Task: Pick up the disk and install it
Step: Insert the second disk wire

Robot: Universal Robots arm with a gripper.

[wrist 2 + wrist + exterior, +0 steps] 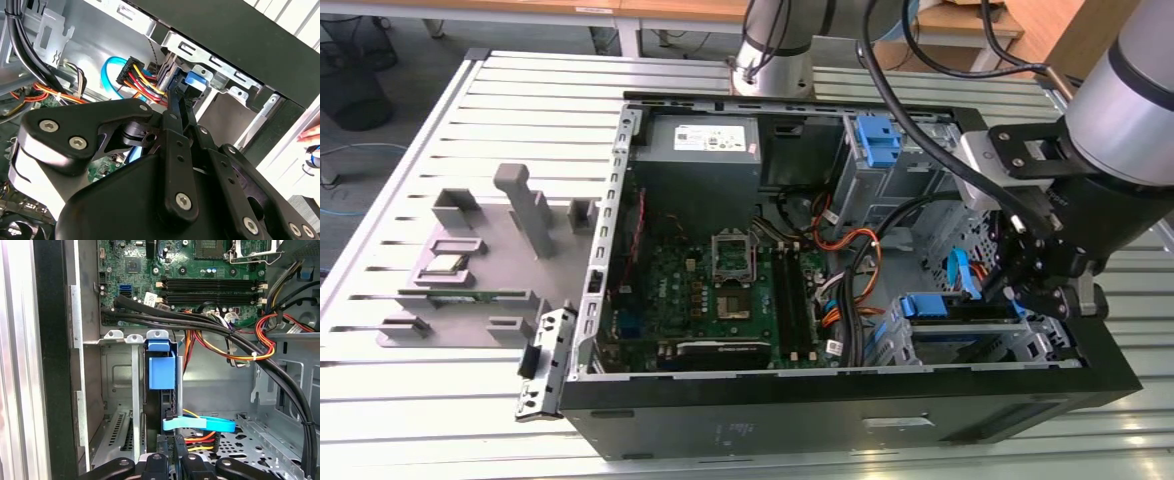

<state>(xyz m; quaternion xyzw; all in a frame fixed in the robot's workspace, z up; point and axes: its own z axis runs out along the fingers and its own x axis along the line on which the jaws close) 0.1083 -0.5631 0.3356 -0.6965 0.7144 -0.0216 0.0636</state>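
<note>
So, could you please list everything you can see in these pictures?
table: one, silver slatted metal, under everything.
computer case: one, black, open, on the table.
motherboard: one, green, on the case floor.
power supply box: one, grey with a white label, in a far corner of the case.
bracket: one, blue, on the far drive cage.
disk: one, in a blue carrier, standing in the near drive cage.
flat cable: one, light blue, beside the disk.
wires: a bundle, red, orange and yellow, across the case.
fixtures: several, grey, on the table at the exterior view's left.
arm: one, silver and black, above the case.
hand: one, black, close to the disk.
</note>
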